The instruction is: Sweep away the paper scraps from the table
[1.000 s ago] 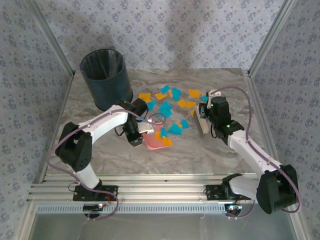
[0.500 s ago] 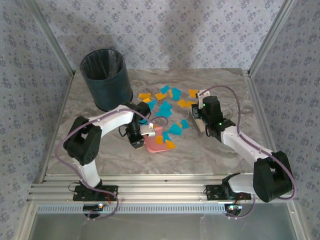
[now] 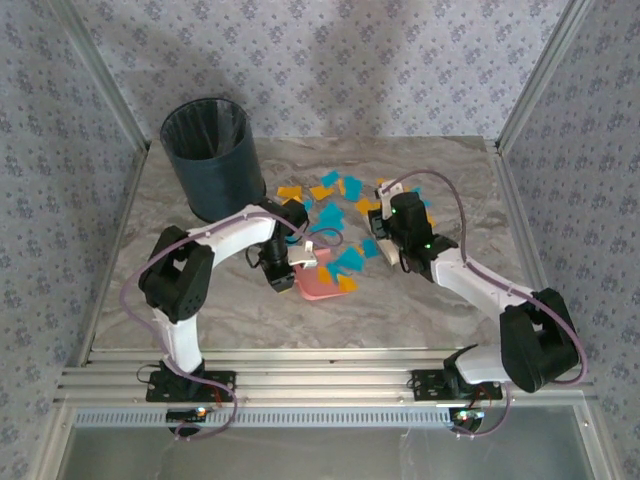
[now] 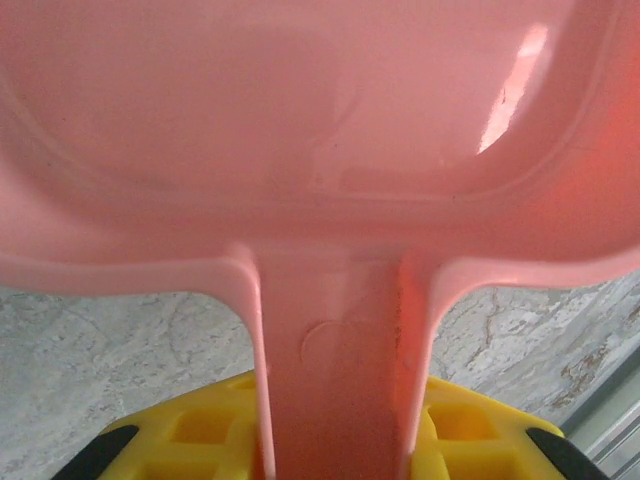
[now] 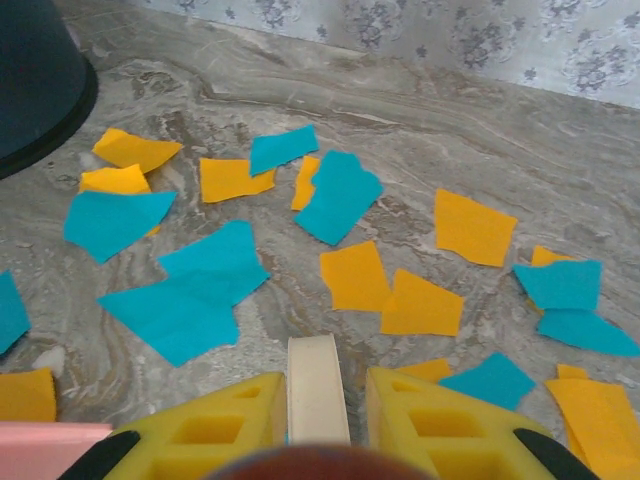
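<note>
Jaws shut both sides: left gripper (image 4: 335, 440) clamping dustpan (image 4: 300, 120) handle, right gripper (image 5: 318, 425) pinching brush (image 5: 318, 375). Scraps (image 5: 340, 195) strewn over table (image 5: 560, 150) ahead of brush, dustpan at its left; right arm nearer.

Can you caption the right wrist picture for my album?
The right tool grips a flat cream handle; orange and teal paper scraps litter the grey marbled table.

White arms (image 3: 225, 236) with black joints (image 3: 176, 286), purple cables (image 3: 440, 179).

Dark upright bin (image 3: 212, 160); patterned wallpaper (image 3: 380, 60) behind.
</note>
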### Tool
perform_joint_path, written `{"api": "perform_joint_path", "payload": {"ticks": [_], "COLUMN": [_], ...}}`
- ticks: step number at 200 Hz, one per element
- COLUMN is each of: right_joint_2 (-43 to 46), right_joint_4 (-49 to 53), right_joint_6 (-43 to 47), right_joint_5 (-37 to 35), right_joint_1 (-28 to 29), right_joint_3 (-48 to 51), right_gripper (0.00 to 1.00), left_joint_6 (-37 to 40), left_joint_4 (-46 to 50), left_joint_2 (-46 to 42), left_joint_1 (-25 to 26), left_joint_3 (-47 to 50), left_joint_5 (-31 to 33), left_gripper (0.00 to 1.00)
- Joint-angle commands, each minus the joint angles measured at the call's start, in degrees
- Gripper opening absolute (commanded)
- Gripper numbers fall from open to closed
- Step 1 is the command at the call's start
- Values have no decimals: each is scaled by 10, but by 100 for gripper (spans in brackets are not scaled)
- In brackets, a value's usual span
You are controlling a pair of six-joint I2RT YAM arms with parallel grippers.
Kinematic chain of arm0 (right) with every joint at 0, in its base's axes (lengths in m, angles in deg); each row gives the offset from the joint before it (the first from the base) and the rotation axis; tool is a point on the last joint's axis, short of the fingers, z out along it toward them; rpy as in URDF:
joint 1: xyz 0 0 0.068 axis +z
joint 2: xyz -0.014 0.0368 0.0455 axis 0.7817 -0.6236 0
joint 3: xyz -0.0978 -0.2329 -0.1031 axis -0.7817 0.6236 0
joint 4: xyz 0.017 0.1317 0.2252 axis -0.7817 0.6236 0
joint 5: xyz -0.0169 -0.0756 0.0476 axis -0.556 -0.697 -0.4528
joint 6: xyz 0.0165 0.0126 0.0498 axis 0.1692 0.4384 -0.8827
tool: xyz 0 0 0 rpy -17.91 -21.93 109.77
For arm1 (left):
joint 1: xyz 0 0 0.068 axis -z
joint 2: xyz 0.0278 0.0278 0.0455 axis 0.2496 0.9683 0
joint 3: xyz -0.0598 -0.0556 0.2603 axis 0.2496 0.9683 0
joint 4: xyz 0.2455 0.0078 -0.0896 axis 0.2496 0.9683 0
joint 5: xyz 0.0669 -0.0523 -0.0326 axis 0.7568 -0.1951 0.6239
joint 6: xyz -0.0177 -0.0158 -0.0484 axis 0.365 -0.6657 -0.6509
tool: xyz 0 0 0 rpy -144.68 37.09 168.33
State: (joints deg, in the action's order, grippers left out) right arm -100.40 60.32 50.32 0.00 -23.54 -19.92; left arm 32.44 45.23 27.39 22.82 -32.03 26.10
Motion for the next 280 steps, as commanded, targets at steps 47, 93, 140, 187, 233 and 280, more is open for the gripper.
{"api": "perform_joint_path", "payload": {"ticks": [47, 93, 140, 187, 233, 280], "right_joint_2": [-5, -3, 9, 33, 62, 81], "right_joint_4": [-3, -5, -5, -5, 3, 10], "right_joint_6": [-91, -124, -151, -161, -162, -167], "right_joint_5": [4, -8, -25, -28, -18, -8], "right_joint_1": [54, 82, 97, 105, 109, 108], "right_joint_3": [5, 1, 1, -1, -6, -5], "right_gripper": [0, 0, 0, 0, 0, 0], "left_joint_6": [-18, -23, -26, -25, -24, -25], "left_joint_4": [27, 27, 26, 22, 11, -2], "left_joint_2": [24, 26, 28, 19, 12, 5], "left_joint_1": [8, 8, 9, 9, 9, 9], "left_joint_3": [-30, -34, -35, -28, -20, -15], "left_joint_5": [-1, -3, -6, -14, -20, -27], "left_gripper": [0, 0, 0, 0, 0, 0]}}
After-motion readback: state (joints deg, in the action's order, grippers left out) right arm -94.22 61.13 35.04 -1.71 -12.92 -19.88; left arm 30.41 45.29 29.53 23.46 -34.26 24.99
